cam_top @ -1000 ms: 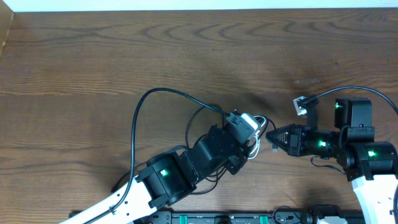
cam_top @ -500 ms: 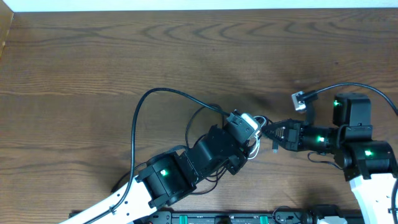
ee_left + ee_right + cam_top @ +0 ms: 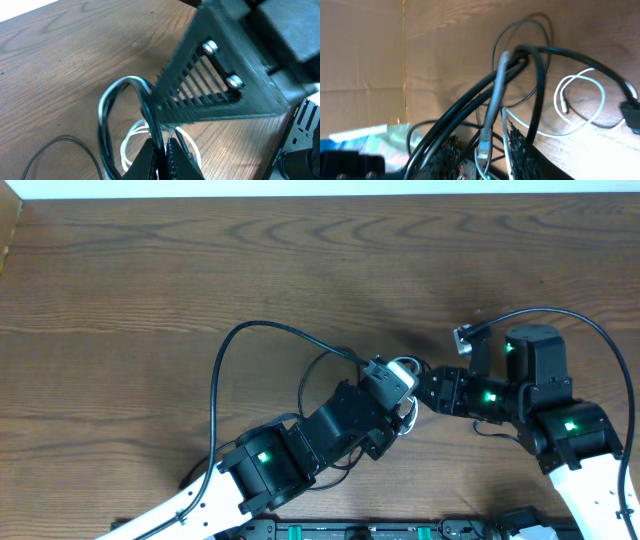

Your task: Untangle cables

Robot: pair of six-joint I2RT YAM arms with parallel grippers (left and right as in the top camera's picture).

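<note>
Just right of the middle of the wooden table (image 3: pixel 150 260), the two arms met nose to nose over the cables (image 3: pixel 145 107). The left gripper (image 3: pixel 397 378) reached in from the lower left and the right gripper (image 3: pixel 426 387) came from the right. Their tips almost touched, and the tangle was held up off the table in the left jaws, between them.

Seen from the left wrist, the left jaws were closed on a doubled black cord (image 3: pixel 150 115), which rose from the pinch in a tight loop. A white cord (image 3: pixel 131 142) curled over the wood just beside that loop, and a thin black cord (image 3: pixel 65 142) curved away at the lower left. One ribbed finger (image 3: pixel 260 97) of the right gripper filled the upper right of that view, its tip just beside the loop.

Seen from the right wrist, the right jaws stood apart and gripped nothing. Several black cords and a grey cord (image 3: pixel 492 100) ran loosely through the gap between the pads. Beyond them the white cord arced over the wood, with a small plug end (image 3: pixel 563 106) lying free inside its curve.
</note>
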